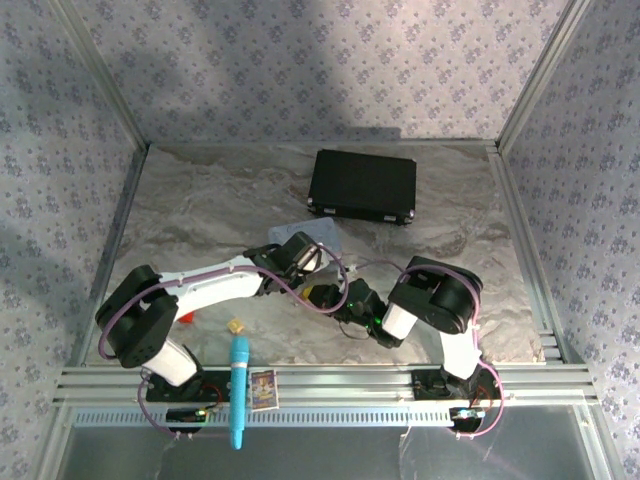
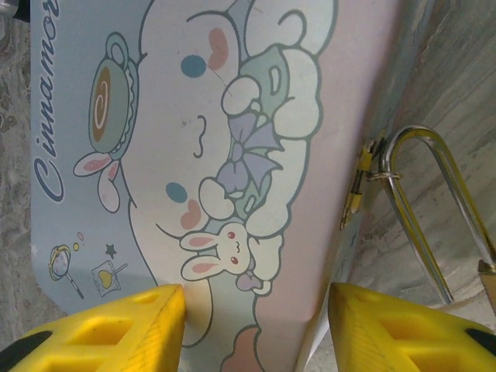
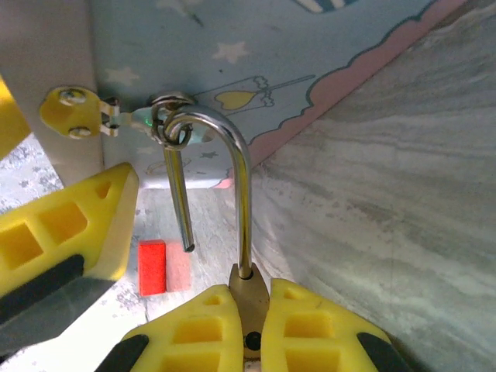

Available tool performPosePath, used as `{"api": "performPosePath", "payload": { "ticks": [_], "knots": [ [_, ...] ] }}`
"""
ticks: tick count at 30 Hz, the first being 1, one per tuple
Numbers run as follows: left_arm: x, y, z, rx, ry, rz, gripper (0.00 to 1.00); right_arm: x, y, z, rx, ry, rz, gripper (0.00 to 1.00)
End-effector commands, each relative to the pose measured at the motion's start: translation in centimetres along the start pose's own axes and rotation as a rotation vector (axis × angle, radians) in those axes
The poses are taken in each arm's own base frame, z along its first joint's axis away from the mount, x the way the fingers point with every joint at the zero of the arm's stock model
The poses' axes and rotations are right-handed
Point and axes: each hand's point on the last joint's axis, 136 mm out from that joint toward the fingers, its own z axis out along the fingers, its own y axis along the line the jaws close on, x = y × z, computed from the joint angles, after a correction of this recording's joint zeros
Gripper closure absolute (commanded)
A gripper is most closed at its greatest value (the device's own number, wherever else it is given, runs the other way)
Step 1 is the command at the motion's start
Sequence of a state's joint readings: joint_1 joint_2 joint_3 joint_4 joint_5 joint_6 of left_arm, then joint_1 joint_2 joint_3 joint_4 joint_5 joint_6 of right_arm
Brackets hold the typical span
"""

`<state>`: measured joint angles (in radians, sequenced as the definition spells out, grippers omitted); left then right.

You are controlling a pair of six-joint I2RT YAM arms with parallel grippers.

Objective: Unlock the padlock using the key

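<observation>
Two robot arms meet at the middle of a marble-patterned bench point(image 1: 200, 200), the left arm point(image 1: 200, 285) reaching in from one side and the right arm point(image 1: 440, 300) from the other. A closed black case point(image 1: 362, 186) lies flat toward the far edge, well apart from the work. Between the arms sits a pastel tin point(image 1: 318, 237) printed with a cartoon rabbit-eared character. The left arm's jaws stand apart at the tin, one yellow finger point(image 2: 116, 329) over the printed lid and the other past the tin's edge on the side of the clasp; whether they press on the tin cannot be told. A teal pen-shaped tool point(image 1: 240, 392) and a small picture card point(image 1: 263, 388) rest side by side on the rail near the left arm's base. A red block point(image 3: 153, 267) lies on the bench by the left arm's forearm, and a tan lump point(image 1: 236, 326) sits near it. The padlock point(image 3: 243, 201) hangs from the ring of the tin's yellow clasp point(image 3: 74, 111), its brass body clamped between the right arm's jaws, which are closed tight on it. One leg of its silver shackle sits in the body; the other hangs free, clear of it.
</observation>
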<state>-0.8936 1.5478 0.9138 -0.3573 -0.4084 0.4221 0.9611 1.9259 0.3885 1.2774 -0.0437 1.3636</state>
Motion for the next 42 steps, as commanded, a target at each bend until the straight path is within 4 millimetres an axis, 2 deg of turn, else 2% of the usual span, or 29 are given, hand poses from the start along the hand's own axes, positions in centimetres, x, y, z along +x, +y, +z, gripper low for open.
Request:
{"api": "performPosePath", "payload": {
  "ticks": [1, 7, 16, 28, 33, 38, 42],
  "knots": [
    [5.7, -6.1, 1.6, 0.228, 0.182, 0.089, 0.49, -2.2, -2.7, -0.3, 0.076, -0.106, 0.102, 1.0],
    [5.9, -6.1, 1.6, 0.219, 0.187, 0.097, 0.49, -3.0, -2.0, 0.1, 0.03, -0.135, 0.19, 1.0],
    [6.1, -6.2, 1.8, 0.221, 0.195, 0.1, 0.48, -4.5, -1.8, -0.5, 0.041, -0.196, 0.188, 1.0],
    [6.0, -6.0, 1.7, 0.215, 0.195, 0.101, 0.48, -5.8, -1.5, -0.2, 0.028, -0.216, 0.205, 1.0],
    [5.8, -6.0, 1.5, 0.208, 0.187, 0.105, 0.49, -6.0, -2.7, -0.7, 0.051, -0.236, 0.221, 1.0],
    [5.6, -5.8, 1.4, 0.196, 0.183, 0.107, 0.48, -6.4, -2.4, -0.7, 0.035, -0.236, 0.224, 1.0],
    [5.5, -5.8, 1.2, 0.196, 0.173, 0.107, 0.48, -6.5, -2.9, -1.0, 0.052, -0.244, 0.232, 1.0]
  ]
}}
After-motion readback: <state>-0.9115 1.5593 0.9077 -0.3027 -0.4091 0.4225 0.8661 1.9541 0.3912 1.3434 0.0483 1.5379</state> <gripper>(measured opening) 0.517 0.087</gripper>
